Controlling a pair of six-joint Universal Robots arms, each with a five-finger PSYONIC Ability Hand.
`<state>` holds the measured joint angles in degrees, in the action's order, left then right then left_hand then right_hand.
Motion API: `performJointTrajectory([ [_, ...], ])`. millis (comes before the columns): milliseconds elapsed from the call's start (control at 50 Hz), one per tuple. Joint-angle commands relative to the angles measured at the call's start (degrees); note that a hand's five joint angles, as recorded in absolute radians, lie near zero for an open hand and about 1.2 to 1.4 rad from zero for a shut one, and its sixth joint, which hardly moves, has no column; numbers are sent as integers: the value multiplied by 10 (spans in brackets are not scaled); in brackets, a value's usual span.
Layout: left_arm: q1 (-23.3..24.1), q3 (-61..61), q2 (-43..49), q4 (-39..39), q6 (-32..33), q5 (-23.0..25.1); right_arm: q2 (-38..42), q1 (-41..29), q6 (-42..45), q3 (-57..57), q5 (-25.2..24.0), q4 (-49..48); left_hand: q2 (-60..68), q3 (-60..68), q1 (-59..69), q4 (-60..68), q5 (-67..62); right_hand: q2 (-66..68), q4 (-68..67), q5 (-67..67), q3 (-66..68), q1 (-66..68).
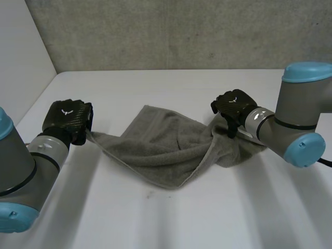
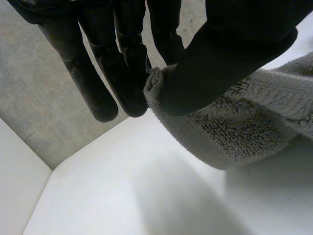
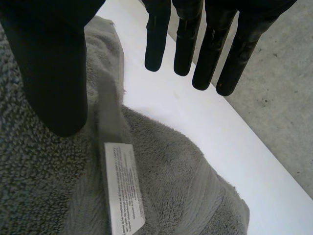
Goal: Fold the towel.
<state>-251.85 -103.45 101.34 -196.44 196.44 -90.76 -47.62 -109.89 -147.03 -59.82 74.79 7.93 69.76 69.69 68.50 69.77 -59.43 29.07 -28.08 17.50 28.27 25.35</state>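
On the counter the towel lies rumpled, no neat fold yet. Left hand pinches its left corner; right hand is spread over its right end, holding nothing.

White table w/ grey concrete wall behind & white panel at its left side.

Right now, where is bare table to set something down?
Bare table on the robot's side of the towel and behind it up to the wall. Crowded: the middle band, where the towel spans from left hand to right hand.
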Motion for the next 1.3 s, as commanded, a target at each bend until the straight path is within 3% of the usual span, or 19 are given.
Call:
performJointTrajectory([
  [20,-2,-2,0,0,0,1,39,-8,3,36,6,1,102,103,115,102,-106,20,-30,36,28,58],
  [300,-4,-2,6,-1,2,1,88,-12,3,52,17,1,102,103,115,102,-106,42,-52,58,50,79],
  [340,-4,-2,6,-2,1,1,89,-12,3,53,18,1,102,103,115,102,-106,101,-111,117,109,138],
  [360,-4,-2,6,-1,2,1,89,-12,2,53,16,0,102,103,115,102,-106,241,-251,257,249,278],
  [380,-4,-2,6,-1,2,1,89,-12,2,53,16,0,102,103,115,102,-106,242,-252,258,250,280],
  [420,-4,-1,6,-1,2,1,80,-12,-3,56,12,-3,102,103,115,102,-106,508,-518,524,516,546],
  [520,-5,2,5,0,2,1,17,-8,-37,55,14,-23,102,103,115,102,-106,509,-519,525,517,546],
  [660,-14,13,-21,7,3,-3,-165,39,-146,2,12,-51,102,103,115,102,-106,509,-519,525,517,546],
  [780,-15,33,-94,32,-2,-6,-250,85,-144,-54,8,-43,102,103,115,102,-106,509,-519,525,517,546],
  [880,-22,71,-164,64,-4,-8,-368,126,-117,-95,2,-11,102,103,115,102,-106,509,-519,525,517,546],
  [1060,-30,163,-225,150,-11,-16,-446,156,-84,-98,-24,52,102,103,115,102,-106,509,-519,525,517,546],
  [1240,-38,171,-211,186,-12,-28,-449,176,-38,-135,-43,118,102,103,115,102,-106,509,-519,525,517,546],
  [1300,-43,166,-163,187,-12,-28,-437,172,-4,-159,-41,116,102,103,115,102,-106,509,-519,525,517,546],
])
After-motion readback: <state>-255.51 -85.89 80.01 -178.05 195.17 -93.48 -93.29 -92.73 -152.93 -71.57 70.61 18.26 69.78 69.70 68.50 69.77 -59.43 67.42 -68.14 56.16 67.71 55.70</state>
